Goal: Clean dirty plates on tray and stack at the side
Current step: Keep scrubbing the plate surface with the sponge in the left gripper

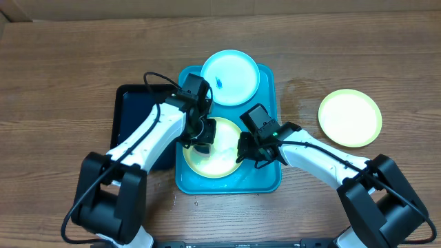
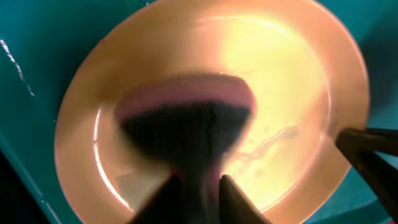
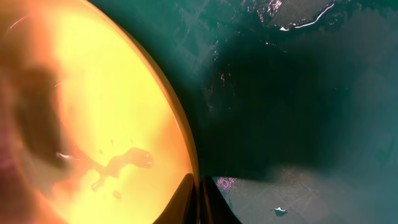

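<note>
The turquoise tray holds a light-blue plate with a blue smear at its far end and a lime-green plate at its near end. My left gripper is shut on a dark sponge with a pink layer and presses it on the green plate. The sponge is blurred. My right gripper is shut on the green plate's right rim. A wet smear lies on that plate. A second lime-green plate lies on the table at the right.
A smaller black tray lies just left of the turquoise tray, under my left arm. The turquoise tray floor looks wet, with small specks. The wooden table surrounds both trays.
</note>
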Controlling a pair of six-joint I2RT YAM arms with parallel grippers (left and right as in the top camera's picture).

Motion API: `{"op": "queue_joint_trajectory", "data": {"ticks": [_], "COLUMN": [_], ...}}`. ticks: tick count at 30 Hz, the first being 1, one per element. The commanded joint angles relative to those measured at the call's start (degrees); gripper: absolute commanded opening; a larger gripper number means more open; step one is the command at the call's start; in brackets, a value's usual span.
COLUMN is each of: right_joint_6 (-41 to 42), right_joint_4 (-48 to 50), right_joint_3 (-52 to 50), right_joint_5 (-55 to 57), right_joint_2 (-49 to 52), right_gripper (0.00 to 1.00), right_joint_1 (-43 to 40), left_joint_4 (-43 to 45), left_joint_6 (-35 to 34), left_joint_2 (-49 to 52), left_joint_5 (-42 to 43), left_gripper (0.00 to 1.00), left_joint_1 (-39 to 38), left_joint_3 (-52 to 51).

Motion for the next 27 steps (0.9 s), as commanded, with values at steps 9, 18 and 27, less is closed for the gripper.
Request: {"op": "queue_joint_trajectory", "data": {"ticks": [9, 18, 27], "right_joint_6": [-0.2, -0.2, -0.2], "right_joint_4": [0.3, 0.3, 0.3], "right_joint_3": [0.1, 0.1, 0.1], "right_joint_5": [-0.5, -0.5, -0.5], "right_joint_2": [0.3, 0.3, 0.3], "right_gripper": [0.04, 0.04, 0.04], "right_joint_1": [0.3, 0.3, 0.3], "left_joint_4": [-3.7, -3.9, -3.5], "left_joint_6": [0.9, 1.3, 0.7], "left_joint_2": [0.2, 2.8, 6.0], "left_joint_5": [-0.3, -4.4, -11.3], "left_gripper": [0.38, 0.34, 0.12], "left_joint_1": [-0.5, -3.7, -4.5], "left_joint_3": [1.3, 0.9, 1.0]}}
